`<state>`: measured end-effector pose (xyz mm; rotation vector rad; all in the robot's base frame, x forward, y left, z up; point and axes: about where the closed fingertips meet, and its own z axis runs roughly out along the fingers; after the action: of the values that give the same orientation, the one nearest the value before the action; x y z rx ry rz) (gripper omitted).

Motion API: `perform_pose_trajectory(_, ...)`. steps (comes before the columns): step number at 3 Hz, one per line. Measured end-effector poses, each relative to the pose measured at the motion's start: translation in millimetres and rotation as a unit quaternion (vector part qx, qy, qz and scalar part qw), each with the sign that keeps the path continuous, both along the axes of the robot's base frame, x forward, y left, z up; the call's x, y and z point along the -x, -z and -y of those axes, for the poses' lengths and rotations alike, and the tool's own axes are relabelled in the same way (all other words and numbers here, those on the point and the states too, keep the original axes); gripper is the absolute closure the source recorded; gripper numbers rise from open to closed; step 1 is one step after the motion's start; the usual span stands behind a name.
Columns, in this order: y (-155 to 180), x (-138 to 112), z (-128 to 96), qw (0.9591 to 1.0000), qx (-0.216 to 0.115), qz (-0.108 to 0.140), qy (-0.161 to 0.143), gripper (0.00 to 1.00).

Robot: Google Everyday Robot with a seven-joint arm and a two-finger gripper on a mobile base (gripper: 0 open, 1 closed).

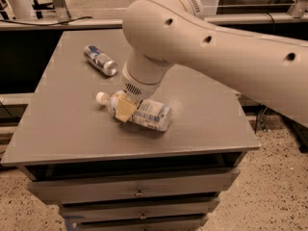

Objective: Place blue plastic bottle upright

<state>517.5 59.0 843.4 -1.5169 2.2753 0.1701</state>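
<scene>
The blue plastic bottle [153,115] lies on its side near the middle of the grey table [207,114]. Its white cap [101,97] points left and its white and blue label faces up. My gripper [126,110] comes down from the large cream arm [202,42] and sits right over the bottle's shoulder, just behind the cap, touching or almost touching it. The arm hides the part of the bottle beneath the wrist.
A small silver-and-blue can [100,60] lies on its side at the back left of the table. The table has drawers [139,192] below its front edge. A black bench runs behind the table, and speckled floor lies to the right.
</scene>
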Motion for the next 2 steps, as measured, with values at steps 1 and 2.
perform_pose_trajectory(1, -2.6, -5.0, 5.2, 0.9998, 0.02, 0.003, 0.004, 0.65)
perform_pose_trajectory(2, -20.7, -12.1, 8.8, 0.9995, 0.028, 0.017, 0.001, 0.88)
